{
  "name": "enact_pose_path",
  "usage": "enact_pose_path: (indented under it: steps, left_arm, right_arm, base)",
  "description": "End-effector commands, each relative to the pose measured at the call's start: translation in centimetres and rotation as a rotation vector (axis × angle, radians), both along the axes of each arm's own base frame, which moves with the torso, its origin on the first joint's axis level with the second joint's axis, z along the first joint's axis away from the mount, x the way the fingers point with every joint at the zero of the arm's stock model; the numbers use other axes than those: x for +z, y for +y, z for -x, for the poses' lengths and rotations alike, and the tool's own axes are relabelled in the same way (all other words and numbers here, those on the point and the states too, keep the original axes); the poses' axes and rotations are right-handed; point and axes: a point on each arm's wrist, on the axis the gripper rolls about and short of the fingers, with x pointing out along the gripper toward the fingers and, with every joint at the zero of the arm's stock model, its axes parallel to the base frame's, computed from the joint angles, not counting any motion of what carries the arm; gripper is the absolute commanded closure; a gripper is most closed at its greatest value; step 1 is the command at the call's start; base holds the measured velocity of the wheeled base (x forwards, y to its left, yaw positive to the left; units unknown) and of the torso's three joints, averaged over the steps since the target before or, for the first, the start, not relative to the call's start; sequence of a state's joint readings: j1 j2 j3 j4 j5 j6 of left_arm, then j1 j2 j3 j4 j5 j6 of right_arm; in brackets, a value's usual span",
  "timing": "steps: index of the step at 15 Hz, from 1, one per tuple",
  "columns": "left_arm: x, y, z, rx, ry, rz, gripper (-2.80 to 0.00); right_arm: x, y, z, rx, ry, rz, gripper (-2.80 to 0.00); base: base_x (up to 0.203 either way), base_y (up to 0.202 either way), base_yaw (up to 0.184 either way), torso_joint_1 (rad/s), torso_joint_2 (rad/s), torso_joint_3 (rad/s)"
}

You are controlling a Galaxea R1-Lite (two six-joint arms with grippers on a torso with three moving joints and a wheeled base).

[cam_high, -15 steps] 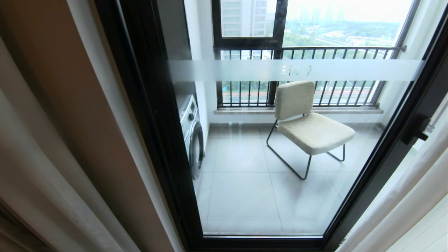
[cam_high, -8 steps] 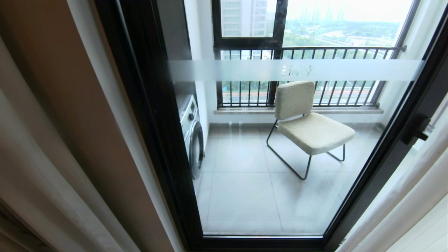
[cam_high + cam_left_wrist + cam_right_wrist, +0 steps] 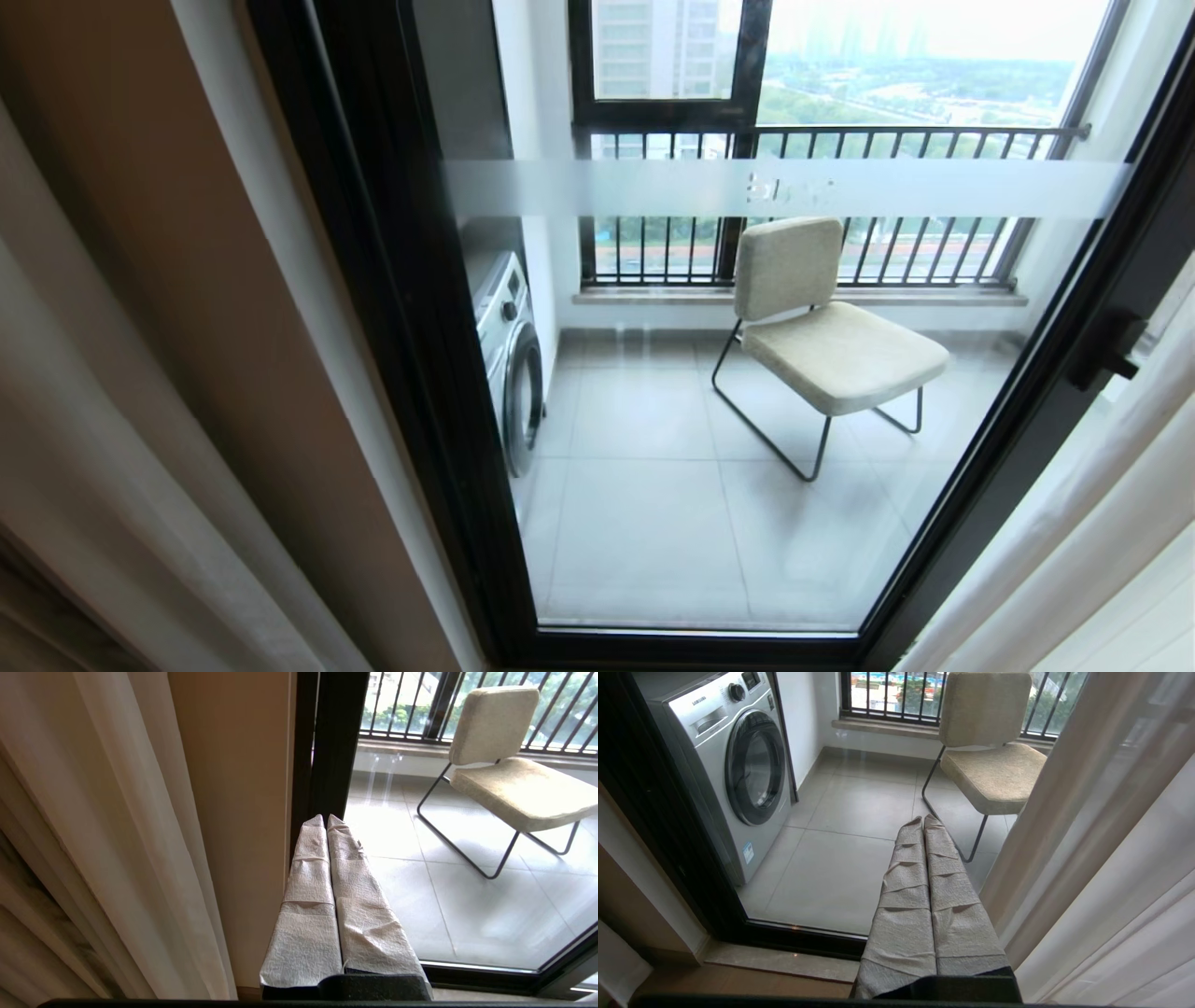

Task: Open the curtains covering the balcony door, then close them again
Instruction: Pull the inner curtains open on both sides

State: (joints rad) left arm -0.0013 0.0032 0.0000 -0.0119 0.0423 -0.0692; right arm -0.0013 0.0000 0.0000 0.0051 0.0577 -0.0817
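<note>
The curtains (image 3: 112,448) are drawn aside, and the balcony door (image 3: 709,392) is uncovered. The left claw (image 3: 325,823) and right claw (image 3: 923,822) are pressed together, nothing held.

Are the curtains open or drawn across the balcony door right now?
Open. The curtains hang gathered at both sides, leaving the balcony door glass uncovered, with the chair visible through it.

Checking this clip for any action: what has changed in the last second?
Only the head view shifted slightly, so the camera moved, not the things. The curtains stay drawn aside, the balcony door uncovered. Neither arm shows in the head view; nothing taken hold of or let go.
</note>
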Motion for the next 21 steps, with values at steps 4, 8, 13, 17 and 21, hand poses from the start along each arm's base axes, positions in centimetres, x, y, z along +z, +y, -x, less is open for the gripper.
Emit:
enact_pose_path:
  steps: [4, 8, 13, 17, 21]
  left_arm:
    - [0.0, 0.0, 0.01, 0.0, -0.002, 0.0, 0.0]
    - [0.0, 0.0, 0.01, -0.001, -0.002, 0.001, 0.0]
    - [0.0, 0.0, 0.01, -0.001, -0.002, 0.001, 0.0]
    - [0.0, 0.0, 0.01, -0.001, -0.002, 0.001, 0.0]
    - [0.0, 0.0, 0.01, -0.001, -0.002, 0.001, 0.0]
  right_arm:
    - [0.01, 0.0, 0.0, 0.0, -0.001, 0.001, 0.0]
    - [0.01, 0.0, 0.0, 0.0, -0.001, 0.001, 0.0]
    - [0.01, 0.0, 0.0, 0.0, -0.001, 0.001, 0.0]
    - [0.01, 0.0, 0.0, 0.0, -0.001, 0.001, 0.0]
    - [0.01, 0.0, 0.0, 0.0, -0.001, 0.001, 0.0]
  base:
    - [0.0, -0.193, 0.001, 0.001, 0.0, 0.003]
    - [0.0, -0.194, 0.0, 0.004, 0.0, 0.002]
    - [0.0, -0.193, 0.001, 0.003, 0.0, 0.003]
    - [0.0, -0.19, 0.003, 0.002, 0.0, 0.0]
    - [0.0, -0.189, 0.002, 0.003, 0.0, 0.0]
